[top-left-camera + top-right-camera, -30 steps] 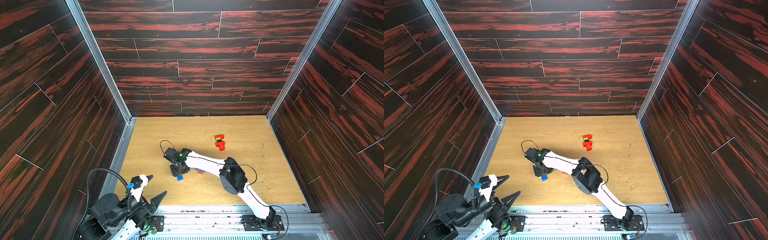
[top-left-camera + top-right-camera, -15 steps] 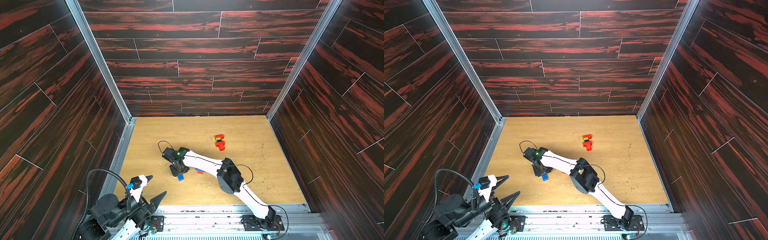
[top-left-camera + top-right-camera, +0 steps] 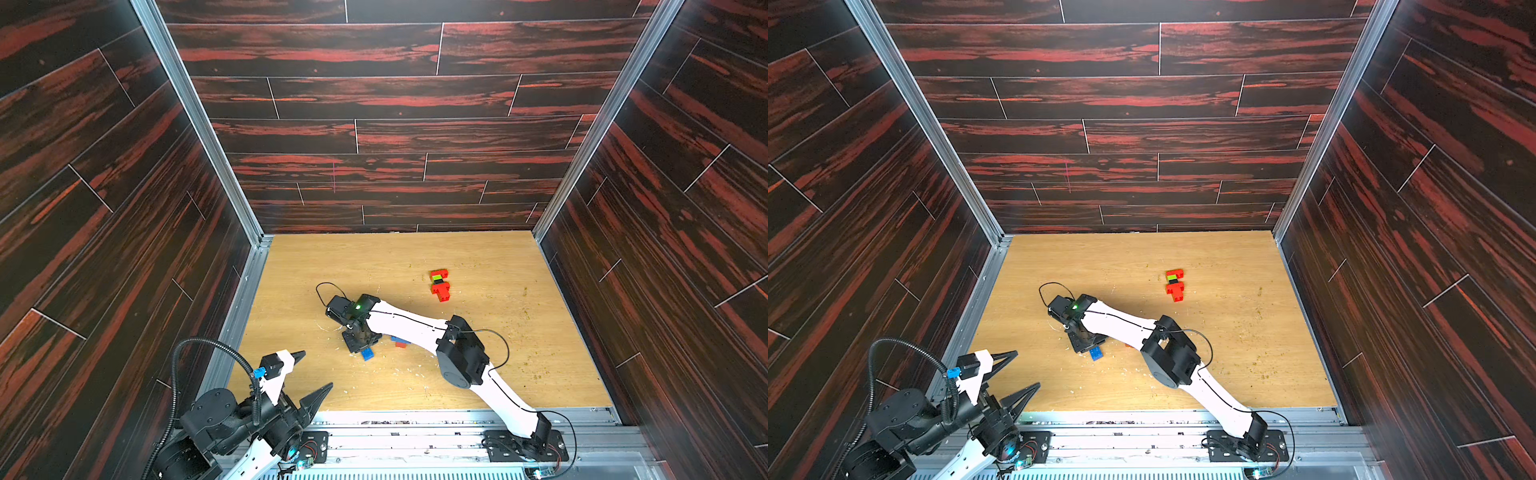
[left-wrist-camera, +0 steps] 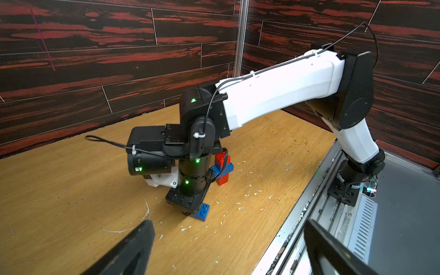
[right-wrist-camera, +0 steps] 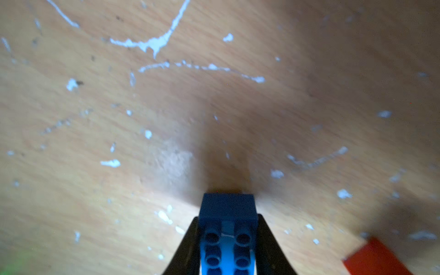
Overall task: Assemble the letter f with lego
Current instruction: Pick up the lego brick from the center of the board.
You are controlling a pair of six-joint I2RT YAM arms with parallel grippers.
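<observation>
My right gripper [image 3: 360,345] points down at the wooden table and is shut on a blue lego brick [image 3: 367,354], which sits at the table surface. The right wrist view shows this blue brick [image 5: 227,228] clamped between both black fingers, its studded top facing the camera. The left wrist view shows the blue brick [image 4: 202,211] poking out from under the gripper. A small red and blue lego stack [image 4: 222,169] stands just to the right of the right wrist. A red lego piece with lime green and black bricks [image 3: 439,284] lies farther back. My left gripper [image 3: 316,370] hangs open and empty at the front left.
Dark wood-patterned walls close in the table on three sides. A metal rail [image 3: 415,419] with both arm bases runs along the front edge. White flecks and scratches [image 5: 152,45] mark the table. The right forearm [image 3: 407,324] stretches low across the middle.
The right gripper's jaws have closed onto the blue brick, and the right elbow has shifted slightly to the left. The left arm has not moved.
</observation>
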